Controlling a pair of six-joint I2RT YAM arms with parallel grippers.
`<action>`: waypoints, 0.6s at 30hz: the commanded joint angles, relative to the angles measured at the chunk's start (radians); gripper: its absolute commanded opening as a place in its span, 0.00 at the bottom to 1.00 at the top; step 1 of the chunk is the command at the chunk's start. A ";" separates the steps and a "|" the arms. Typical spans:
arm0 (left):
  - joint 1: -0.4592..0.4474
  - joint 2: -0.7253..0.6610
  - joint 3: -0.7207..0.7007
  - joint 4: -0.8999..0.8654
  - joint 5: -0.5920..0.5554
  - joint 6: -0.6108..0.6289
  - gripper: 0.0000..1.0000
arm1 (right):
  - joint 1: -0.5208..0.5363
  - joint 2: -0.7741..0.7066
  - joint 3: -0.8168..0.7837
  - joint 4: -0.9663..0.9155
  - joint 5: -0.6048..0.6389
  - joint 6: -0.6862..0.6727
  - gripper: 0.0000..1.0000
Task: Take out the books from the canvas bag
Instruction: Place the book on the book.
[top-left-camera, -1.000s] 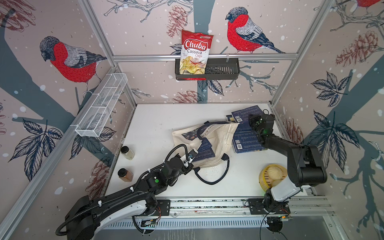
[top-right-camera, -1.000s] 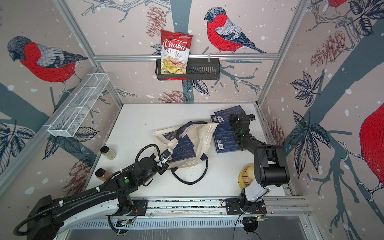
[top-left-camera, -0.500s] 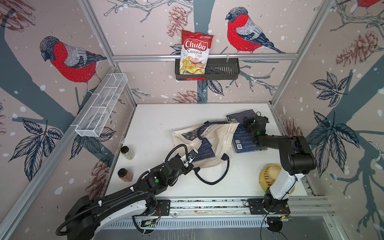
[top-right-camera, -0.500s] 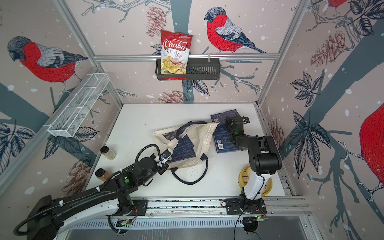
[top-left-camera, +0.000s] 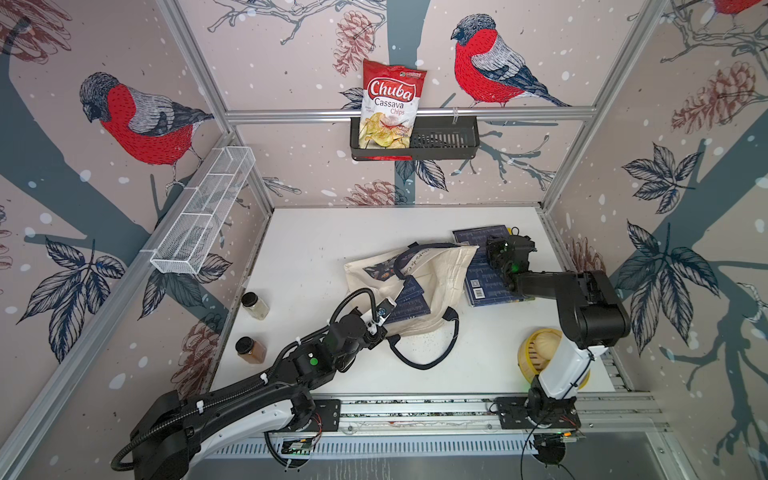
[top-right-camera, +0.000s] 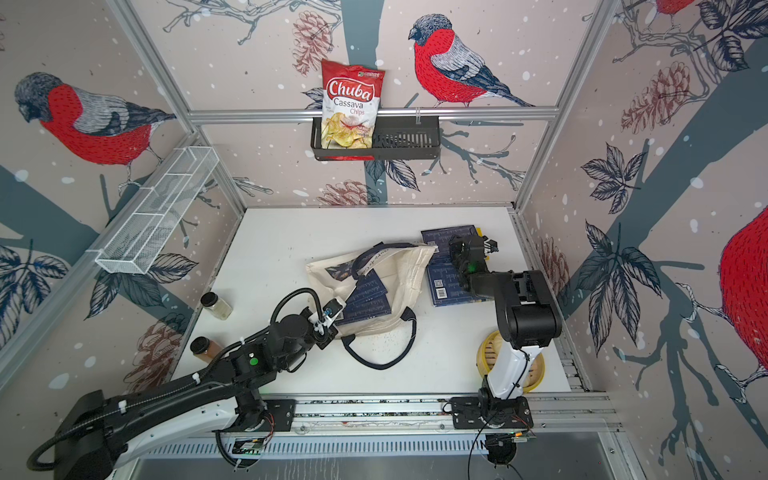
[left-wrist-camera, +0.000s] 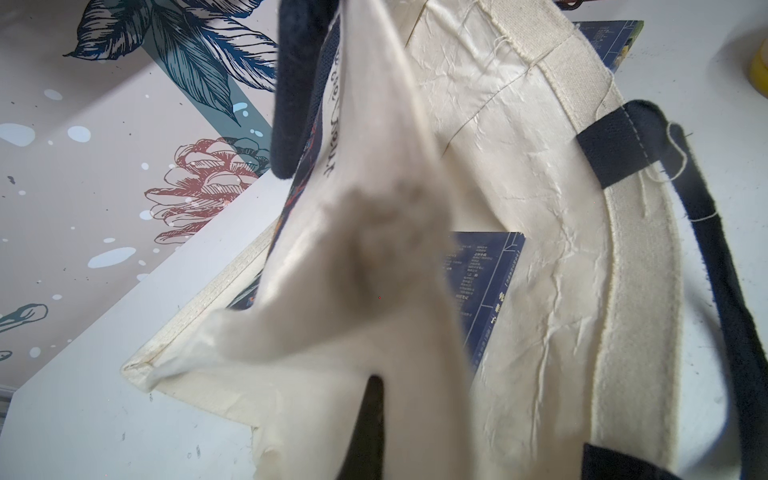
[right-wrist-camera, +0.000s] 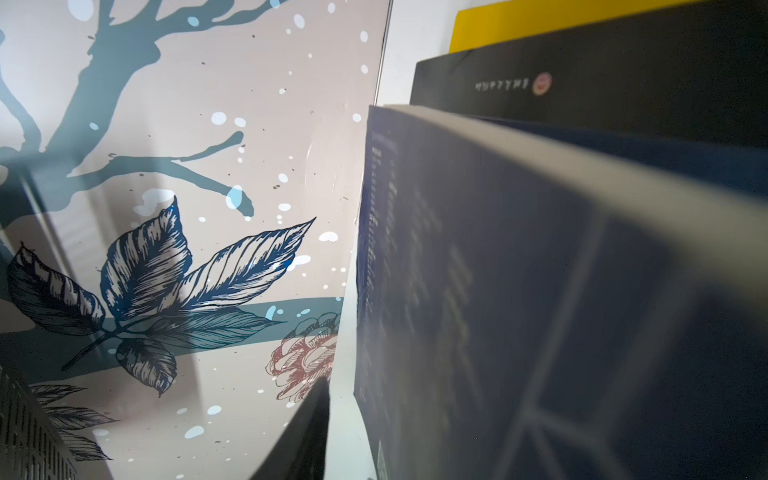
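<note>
Centre of the white worktop (top-left-camera: 324, 249): canvas bag (top-left-camera: 444, 274), cream, lying flat, mouth gaping on the side toward the arm bases. One navy strap handle (top-left-camera: 428, 361) lies looped on the surface.
Inside the mouth: navy books (top-left-camera: 409, 305), overlapping, partly covered by cloth. The left wrist view shows one (left-wrist-camera: 486, 282) between the bag's walls.
Left pincer (top-left-camera: 382, 320): pressed together on a fold of the bag's cloth at the mouth edge; the cloth is bunched and raised there.
Just beside the bag, toward the right wall: stack of books (top-left-camera: 484, 286), flat on the worktop, outside the bag, barcode label up.
Right pincer (top-left-camera: 498, 255): low over this stack; its jaws are partly spread and opening.
Right wrist view: navy cover (right-wrist-camera: 478, 291) close up and blurred, with a black book (right-wrist-camera: 623, 79) and a yellow book (right-wrist-camera: 561, 25) beyond it.
Left edge of the worktop: two spice jars (top-left-camera: 255, 305), well apart from the bag.
Back wall: chips bag (top-left-camera: 388, 108) standing in a black basket (top-left-camera: 449, 141).
</note>
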 joint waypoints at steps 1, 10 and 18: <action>-0.001 -0.001 0.012 0.047 0.017 0.002 0.00 | 0.006 -0.024 -0.007 -0.017 -0.007 0.017 0.49; 0.000 -0.005 0.012 0.043 0.019 0.001 0.00 | 0.009 -0.112 -0.080 -0.095 0.007 0.085 0.61; 0.000 -0.009 0.013 0.042 0.021 0.001 0.00 | 0.000 -0.146 -0.072 -0.165 -0.043 0.072 0.63</action>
